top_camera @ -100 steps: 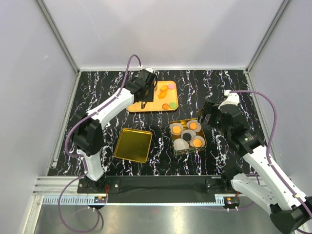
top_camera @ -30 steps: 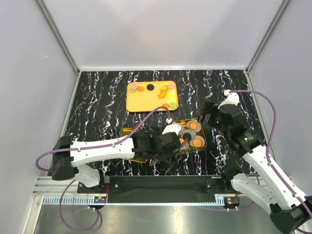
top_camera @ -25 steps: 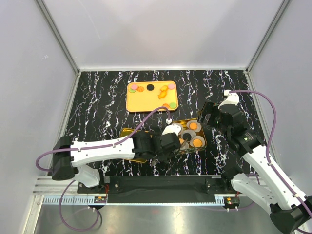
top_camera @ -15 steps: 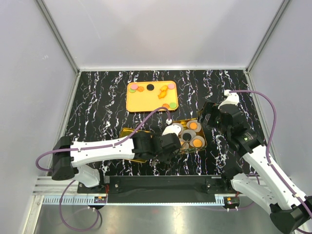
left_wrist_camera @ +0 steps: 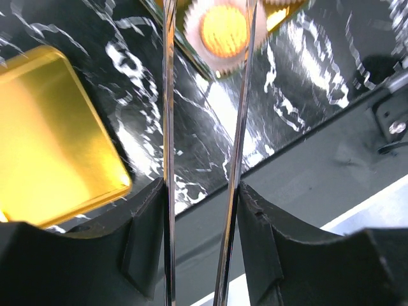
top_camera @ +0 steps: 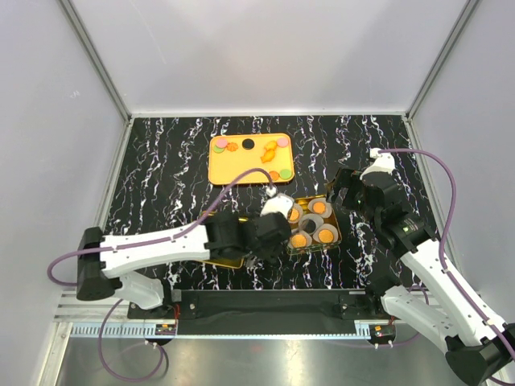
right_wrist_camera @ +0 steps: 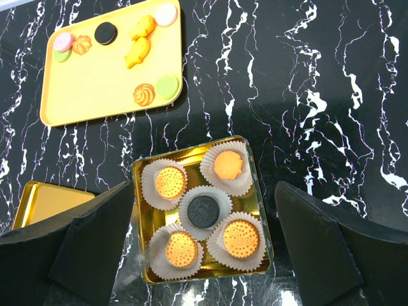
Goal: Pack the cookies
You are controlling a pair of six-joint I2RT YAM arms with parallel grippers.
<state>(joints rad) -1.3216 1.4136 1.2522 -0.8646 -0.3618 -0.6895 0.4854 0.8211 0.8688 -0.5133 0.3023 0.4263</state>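
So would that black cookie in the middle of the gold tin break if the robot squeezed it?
Probably, if squeezed hard: the black cookie looks thin and flat, so likely brittle. It seems light for its size, lying flat, so unlikely to roll. Its white paper cup looks thin and pleated, so it might crumple or lift along.

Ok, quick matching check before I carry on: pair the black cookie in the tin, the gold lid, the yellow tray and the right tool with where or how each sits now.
Things:
1. black cookie in the tin
2. gold lid
3. yellow tray
4. right tool

Places or states:
A. far side of the table, loose cookies on it
B. open, holding nothing, right of the tin
C. centre paper cup
D. flat on the table, left of the tin

Pairs: 1-C, 2-D, 3-A, 4-B
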